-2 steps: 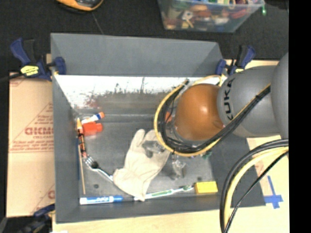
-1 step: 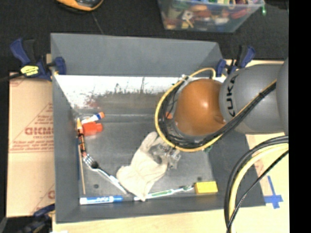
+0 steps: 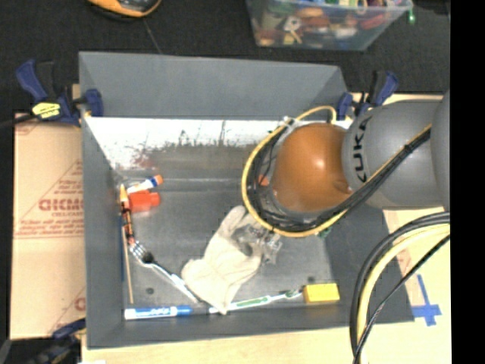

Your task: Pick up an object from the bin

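Toward the near side of the grey bin, about midway between left and right, lies a crumpled white cloth. The tool is over the cloth's far right end, below the orange wrist cover. I cannot tell whether the tool is open or closed, nor whether it already touches the fabric. The cloth looks soft, light and limp, so it should sag and trail once lifted rather than keep its shape. A raised fold near that far right end seems the best place to pinch, since flat fabric would likely slip away. A white-handled fork runs up to the cloth's near left edge and a green-and-white stick lies just beside its near edge, so either could be dragged along. A yellow block sits to the right.
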Tool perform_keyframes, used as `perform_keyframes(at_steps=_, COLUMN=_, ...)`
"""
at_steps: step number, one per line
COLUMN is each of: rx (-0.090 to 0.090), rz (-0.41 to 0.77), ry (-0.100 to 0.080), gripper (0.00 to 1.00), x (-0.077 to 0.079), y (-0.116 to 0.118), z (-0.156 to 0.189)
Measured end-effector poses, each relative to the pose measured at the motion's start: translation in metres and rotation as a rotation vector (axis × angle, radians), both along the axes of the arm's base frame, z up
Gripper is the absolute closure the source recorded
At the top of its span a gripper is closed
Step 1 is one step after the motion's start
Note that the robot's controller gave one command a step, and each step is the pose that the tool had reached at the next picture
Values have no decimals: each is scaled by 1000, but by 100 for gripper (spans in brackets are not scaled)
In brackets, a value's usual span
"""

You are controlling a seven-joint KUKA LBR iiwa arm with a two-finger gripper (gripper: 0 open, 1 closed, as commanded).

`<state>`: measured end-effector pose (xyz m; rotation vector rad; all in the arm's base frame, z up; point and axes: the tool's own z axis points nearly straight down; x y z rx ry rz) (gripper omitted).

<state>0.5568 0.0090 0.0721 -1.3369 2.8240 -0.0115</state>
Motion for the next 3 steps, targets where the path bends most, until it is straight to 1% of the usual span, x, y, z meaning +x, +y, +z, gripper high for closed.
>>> perform_keyframes(at_steps=1, rx=0, rz=-2, ry=7, gripper=100, x=-2, y=0, z=20)
perform_keyframes(at_steps=2, rx=0, rz=-5, ry=1, gripper=100, x=0, y=-1, z=45)
perform_keyframes(at_steps=3, rx=0, rz=-7, ry=7, gripper=100, x=-2, y=-1, z=67)
